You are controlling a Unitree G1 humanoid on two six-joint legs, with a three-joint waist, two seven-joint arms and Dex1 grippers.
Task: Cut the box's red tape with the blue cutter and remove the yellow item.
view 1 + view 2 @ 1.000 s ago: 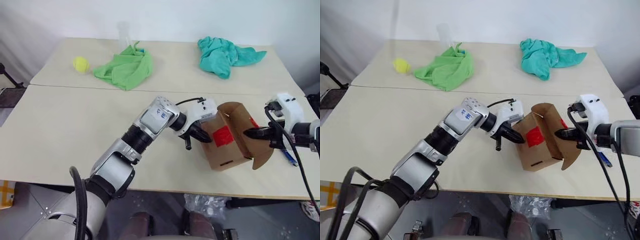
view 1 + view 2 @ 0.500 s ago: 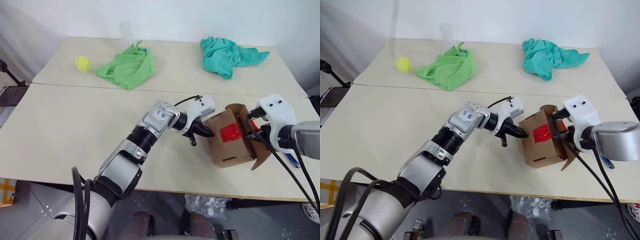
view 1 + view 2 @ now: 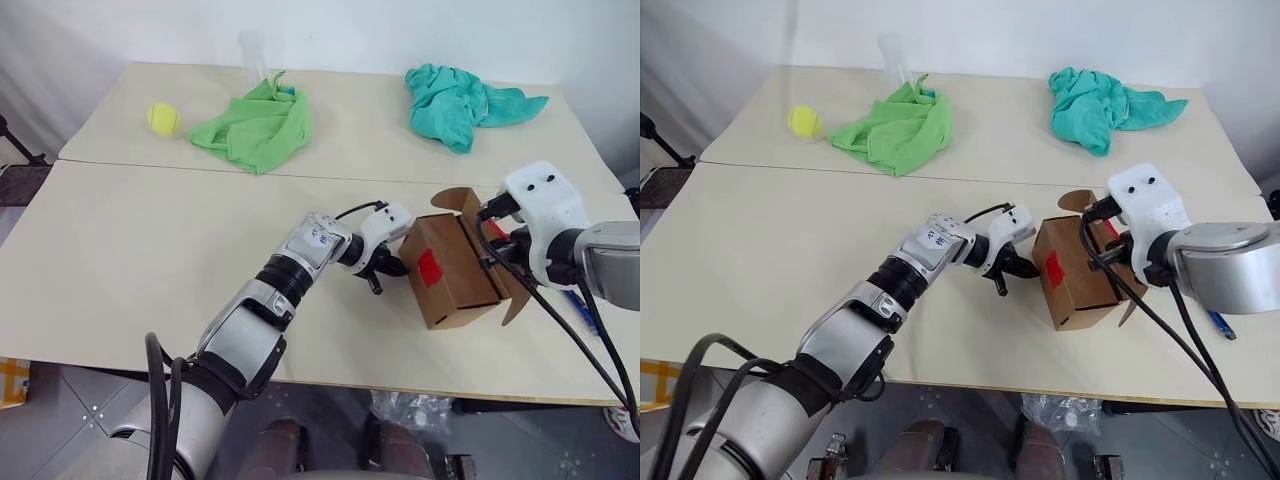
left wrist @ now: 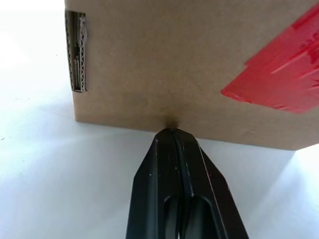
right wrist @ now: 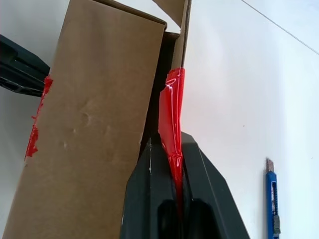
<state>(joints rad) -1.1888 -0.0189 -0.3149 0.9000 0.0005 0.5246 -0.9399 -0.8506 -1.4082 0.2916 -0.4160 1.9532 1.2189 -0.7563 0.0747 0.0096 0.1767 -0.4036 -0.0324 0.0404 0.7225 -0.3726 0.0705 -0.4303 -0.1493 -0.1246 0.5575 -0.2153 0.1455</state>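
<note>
Blue marks on the left arm's [image 3: 315,237] white label are too small to read.

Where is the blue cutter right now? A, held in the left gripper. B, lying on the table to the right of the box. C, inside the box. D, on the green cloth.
B: the blue cutter lies flat on the table, apart from the box and held by neither gripper.

Silver-grey metal arm segments joined by ribbed black collars. White sticker with blue markings on left forearm. White moulded wrist housings with two dark screw holes on the right one. Black cables looped over both wrists. Left hand [image 3: 390,268] and right hand [image 5: 172,199]: paired glossy black tapered fingers.
</note>
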